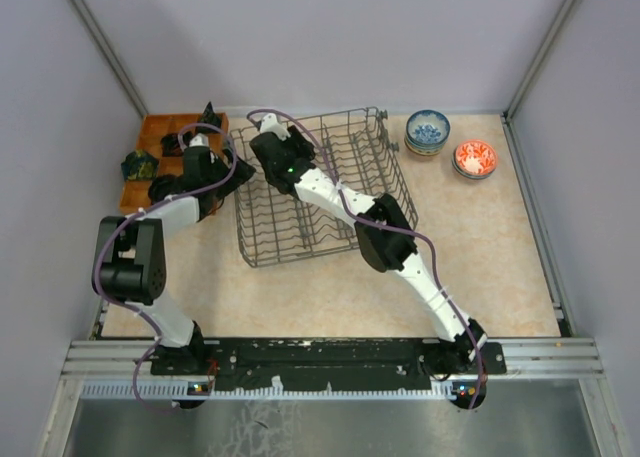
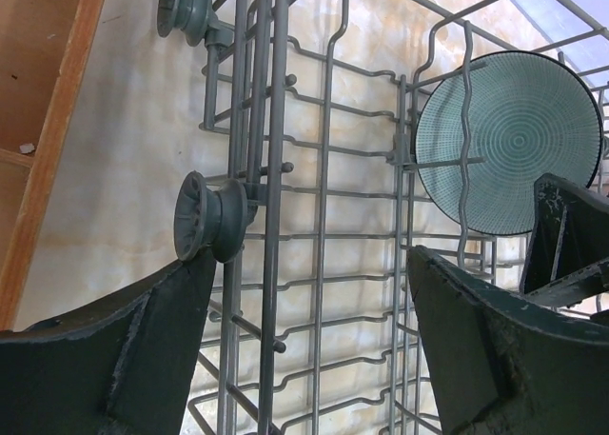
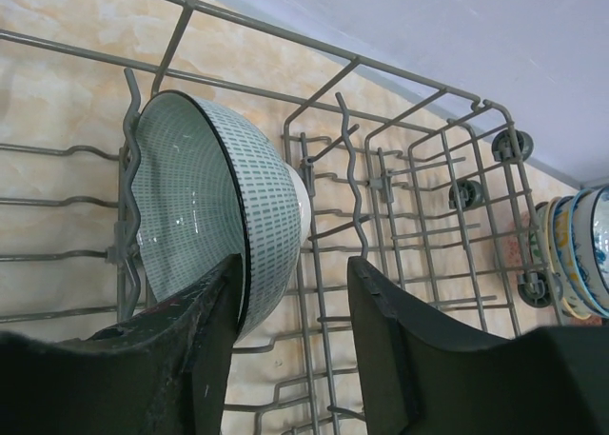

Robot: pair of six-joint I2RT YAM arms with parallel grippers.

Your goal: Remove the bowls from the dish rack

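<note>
The dish rack [image 1: 330, 192] is a dark grey wire basket in the middle of the table. One pale green bowl [image 3: 214, 202] with a dashed pattern stands on edge among its tines, also seen from the left wrist as the green bowl [image 2: 509, 135]. My right gripper [image 3: 293, 268] straddles the bowl's rim: the left finger [image 3: 205, 330] lies against the inside, the right finger [image 3: 400, 330] stands apart from the outside. In the top view the right gripper [image 1: 265, 137] is over the rack's far left corner. My left gripper [image 2: 314, 302] is open over the rack's left side, holding nothing.
A stack of patterned bowls [image 1: 428, 132] and a red-and-white bowl [image 1: 474, 159] sit on the table right of the rack. An orange tray [image 1: 165, 137] with dark objects lies at the far left. Rack wheels [image 2: 207, 216] stick out near the left fingers.
</note>
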